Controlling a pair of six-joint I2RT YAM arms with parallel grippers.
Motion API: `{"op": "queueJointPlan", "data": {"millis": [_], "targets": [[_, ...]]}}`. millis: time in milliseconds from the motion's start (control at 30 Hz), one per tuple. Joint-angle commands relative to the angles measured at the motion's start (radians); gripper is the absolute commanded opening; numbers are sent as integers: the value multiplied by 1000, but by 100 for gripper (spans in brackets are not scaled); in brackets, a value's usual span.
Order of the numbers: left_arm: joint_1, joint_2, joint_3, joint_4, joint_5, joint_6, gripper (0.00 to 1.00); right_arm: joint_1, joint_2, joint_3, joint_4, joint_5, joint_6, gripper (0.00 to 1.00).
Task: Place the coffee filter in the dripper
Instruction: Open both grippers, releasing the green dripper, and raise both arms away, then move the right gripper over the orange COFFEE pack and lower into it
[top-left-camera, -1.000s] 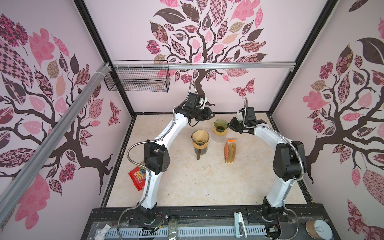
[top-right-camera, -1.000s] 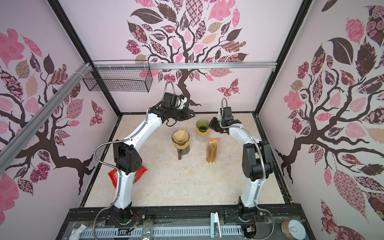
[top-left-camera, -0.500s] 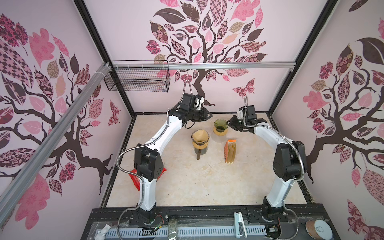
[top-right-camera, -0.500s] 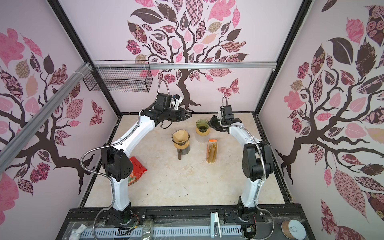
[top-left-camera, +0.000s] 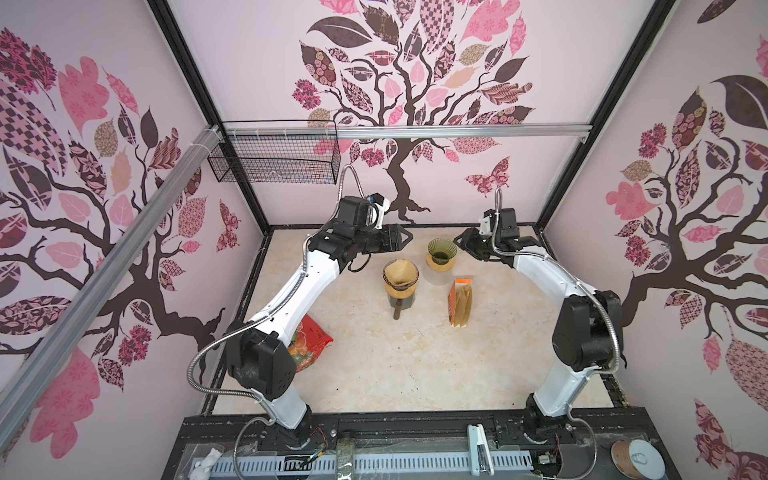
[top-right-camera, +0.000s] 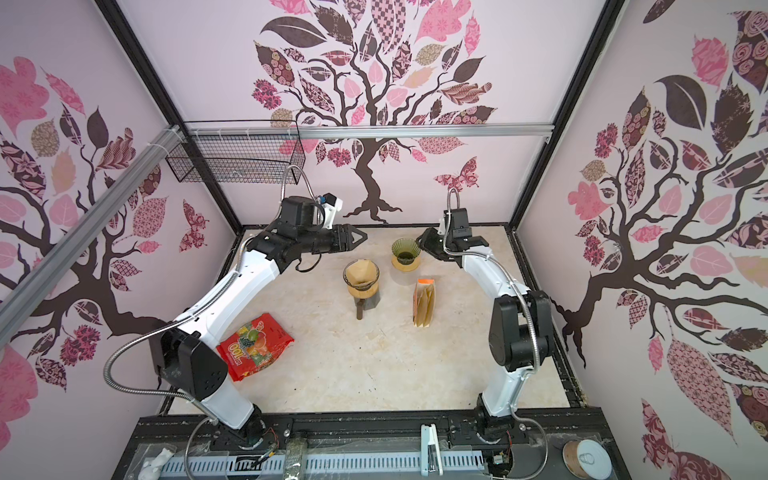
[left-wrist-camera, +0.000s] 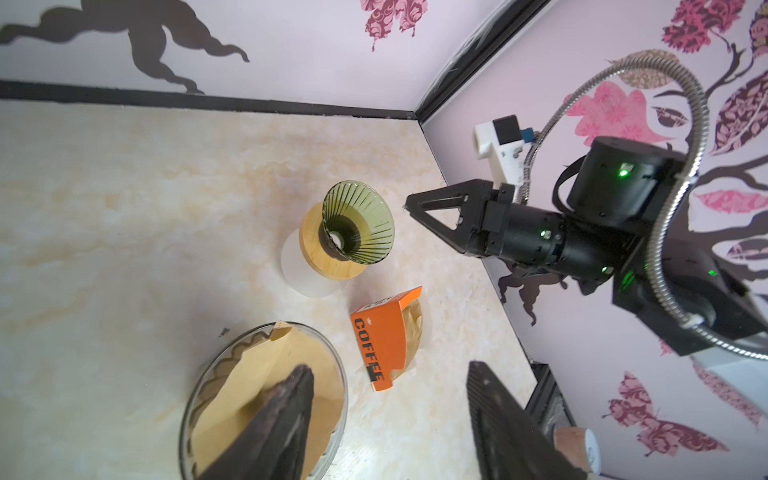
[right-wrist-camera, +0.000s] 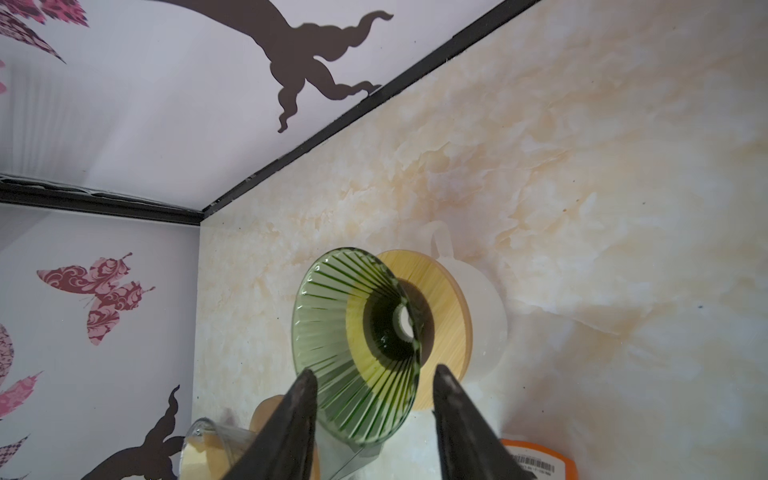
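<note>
"COFFEE" on orange filter pack (left-wrist-camera: 384, 345); "100" on red snack bag (top-right-camera: 253, 347).

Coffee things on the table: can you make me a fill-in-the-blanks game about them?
The ribbed dripper, which has nothing in it, is coloured ____.
The clear dripper holds a brown paper ____.
The orange pack has the word ____ printed on it.
The snack bag is mainly coloured ____.
Missing words: green, filter, COFFEE, red.
</note>
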Motion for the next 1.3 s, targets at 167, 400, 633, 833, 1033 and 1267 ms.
{"op": "queueJointPlan", "data": {"millis": [167, 400, 633, 833, 1033, 1267], "targets": [[20, -151, -215, 69, -10, 25, 97, 21, -189, -94, 12, 66, -2, 52], [20, -292, -419, 94, -29, 43, 97, 31, -310, -187, -74, 124, -43, 56], [19, -423, -621, 121, -18, 85, 97, 73, -422, -299, -230, 199, -129, 56], [5, -445, -651, 142, -9, 88, 97, 156, -462, -379, -296, 271, -143, 51], [4, -452, -668, 165, -8, 74, 96, 248, -405, -364, -333, 369, -155, 46], [4, -457, -672, 168, -26, 73, 96, 251, -363, -358, -342, 389, -184, 31]]}}
